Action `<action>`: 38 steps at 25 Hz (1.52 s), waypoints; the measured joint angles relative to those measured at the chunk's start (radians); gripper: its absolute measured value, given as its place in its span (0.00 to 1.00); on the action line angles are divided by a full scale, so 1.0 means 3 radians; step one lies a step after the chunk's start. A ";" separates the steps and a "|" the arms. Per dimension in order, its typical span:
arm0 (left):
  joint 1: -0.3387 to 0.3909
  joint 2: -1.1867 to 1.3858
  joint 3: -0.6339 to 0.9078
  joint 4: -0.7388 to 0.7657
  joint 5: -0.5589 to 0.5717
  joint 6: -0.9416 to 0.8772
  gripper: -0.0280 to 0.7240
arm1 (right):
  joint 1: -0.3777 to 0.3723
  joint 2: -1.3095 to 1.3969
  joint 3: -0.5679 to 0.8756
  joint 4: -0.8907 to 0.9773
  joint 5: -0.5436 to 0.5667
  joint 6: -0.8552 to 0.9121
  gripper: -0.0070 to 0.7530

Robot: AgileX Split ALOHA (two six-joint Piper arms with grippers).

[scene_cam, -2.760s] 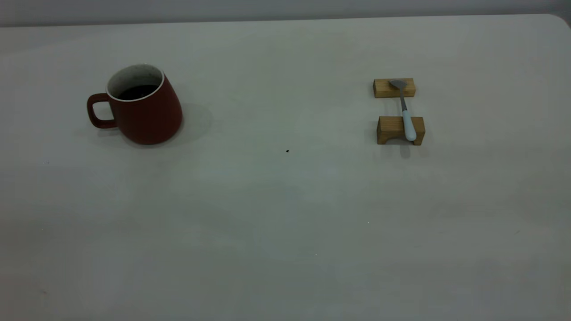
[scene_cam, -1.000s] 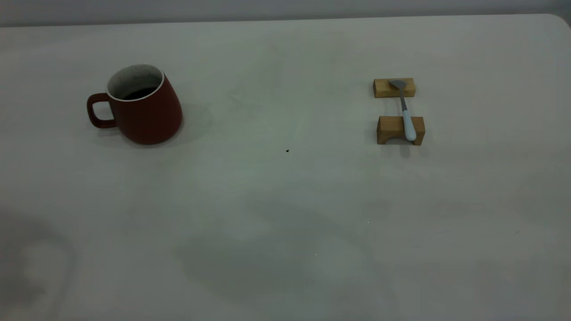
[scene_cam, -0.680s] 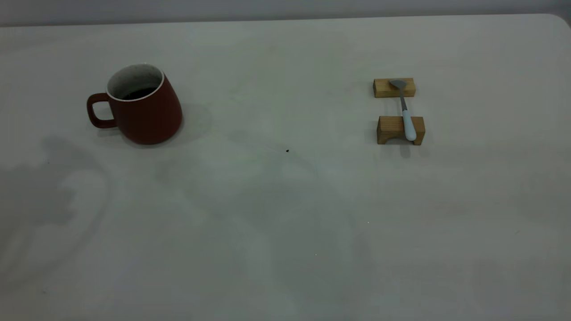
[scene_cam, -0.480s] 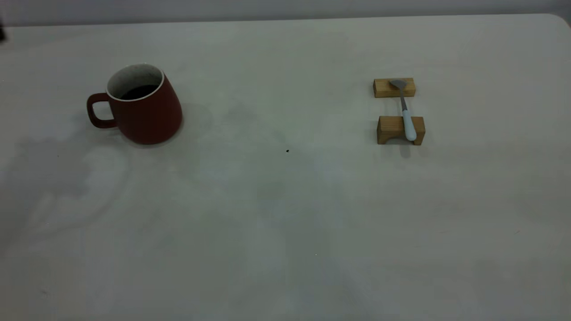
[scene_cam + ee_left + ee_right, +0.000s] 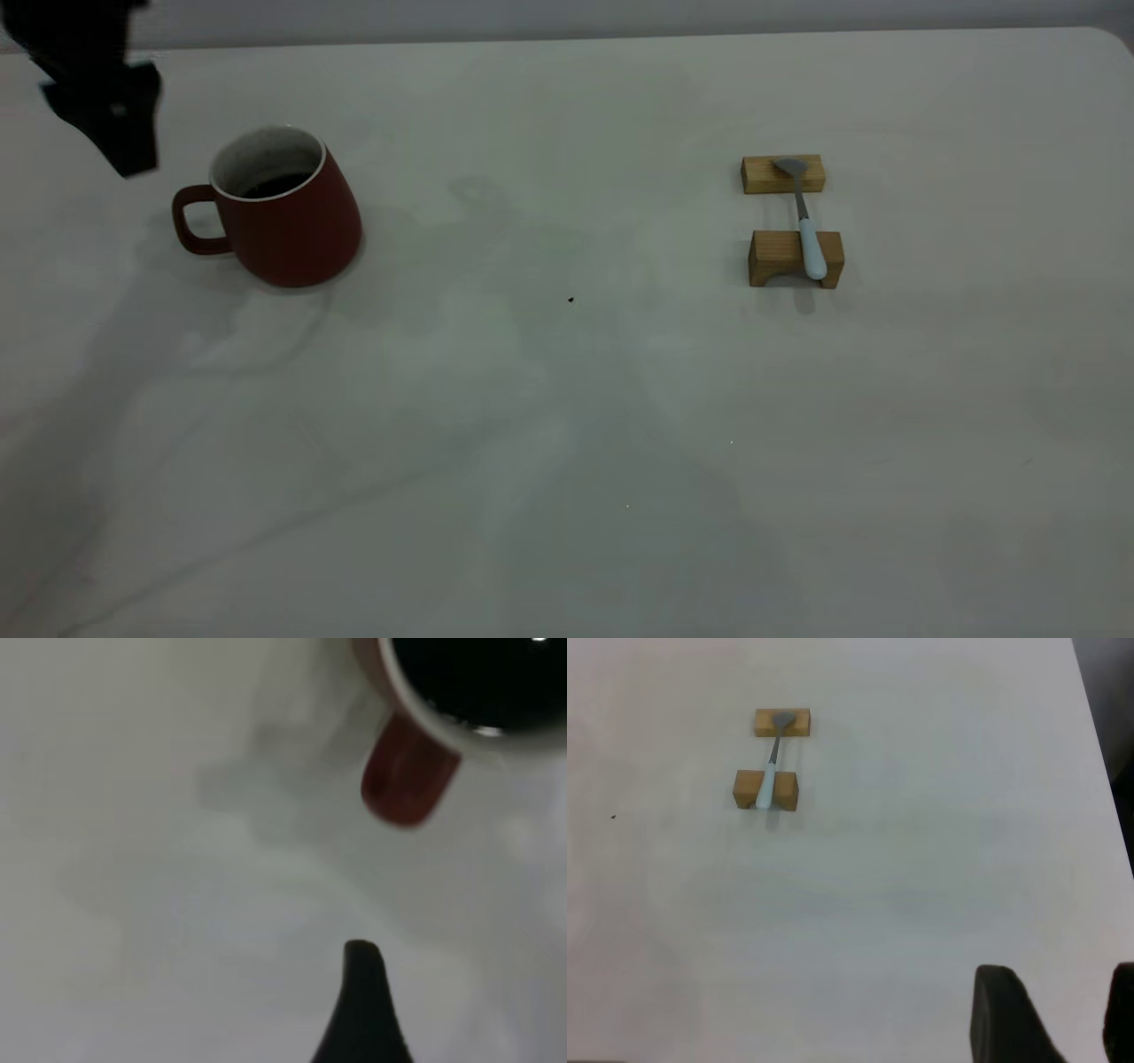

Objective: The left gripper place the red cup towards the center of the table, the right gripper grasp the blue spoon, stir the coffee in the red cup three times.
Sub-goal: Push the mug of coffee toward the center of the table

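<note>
A: Start with the largest item.

B: The table [image 5: 567,425], pale grey-white, rounded at its far right corner. Arm shadows lie across it, and a small dark speck [image 5: 570,299] sits near the middle.

A: The claws?

B: The left gripper [image 5: 120,133] hangs at the far left of the exterior view, above the surface and just beside the mug's handle, not touching it. It holds nothing. Only one dark fingertip [image 5: 361,992] shows in the left wrist view, but that claw stands wide open. The right gripper [image 5: 1059,1019] shows only in its own wrist view: two dark fingers with a clear gap between them, spread apart, gripping nothing, over bare table and well away from the spoon.

A: The mug?

B: The red cup [image 5: 283,221] stands upright on the left part of the table, handle [image 5: 197,221] turned toward the left claw. The coffee [image 5: 276,184] sits dark and low inside the speckled white wall. In the left wrist view the handle lies near the fingertip, a strip of table between them.

A: Smaller items?

B: Two wooden blocks [image 5: 795,258] stand on the right side, one behind the other. The blue spoon [image 5: 806,232] bridges them: grey bowl on the far block, pale blue handle on the near one.
</note>
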 joint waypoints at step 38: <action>-0.0771 0.0490 -0.0080 0.0035 -0.0625 0.0355 0.83 | 0.0000 -0.0003 0.0000 0.0000 0.0000 0.0000 0.42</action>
